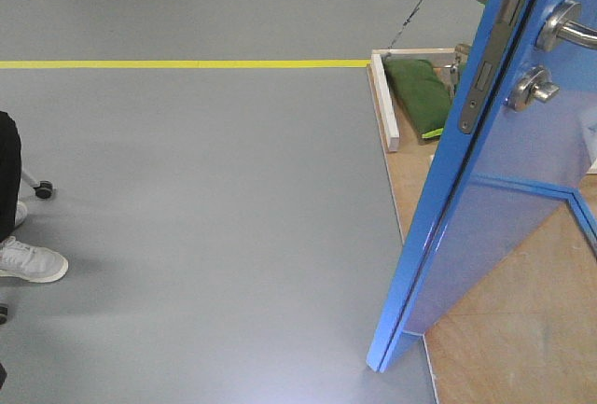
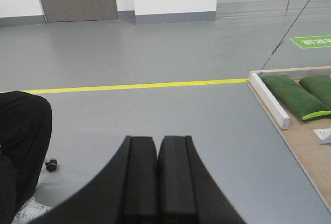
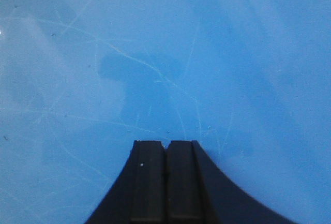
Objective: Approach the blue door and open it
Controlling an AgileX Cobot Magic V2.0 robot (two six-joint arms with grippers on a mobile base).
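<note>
Grey floor [image 1: 205, 217] lies left; blue door [image 3: 155, 53] stands close before the right claw [image 3: 166, 144], closed and empty; left claw [image 2: 157, 139] closed too.

Bright, even light, with soft glare on the floor [image 1: 280, 381] and reflections on the blue door [image 3: 155, 69].

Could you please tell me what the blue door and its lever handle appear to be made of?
The door looks like a glossy blue lacquered or laminated panel: it reflects light and, close up, shows fine scratches. The lever handle looks like brushed metal, silver with soft highlights.
</note>
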